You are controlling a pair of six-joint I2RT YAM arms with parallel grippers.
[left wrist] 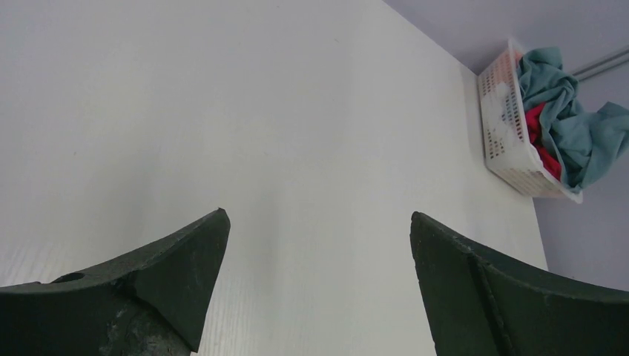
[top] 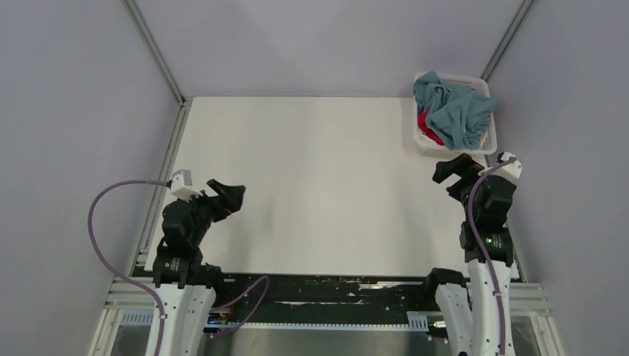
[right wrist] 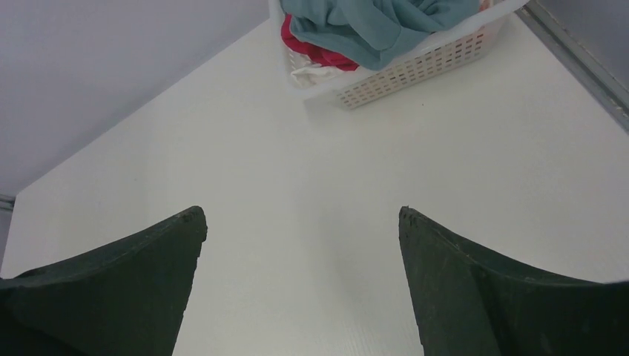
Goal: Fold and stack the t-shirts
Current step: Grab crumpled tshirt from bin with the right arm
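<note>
Jaws of left arm (top: 189, 222) and right arm (top: 489, 204) wide apart, empty, above table (top: 319, 185).

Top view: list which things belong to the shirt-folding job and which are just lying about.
Job:
- teal-blue t-shirt, heaped on top
- red t-shirt, under it
- pale cloth beneath, barely showing

Just there:
- white mesh basket, holding all three
- white table

White, perhaps plastic, basket (top: 430, 146) on table (top: 311, 185)
</note>
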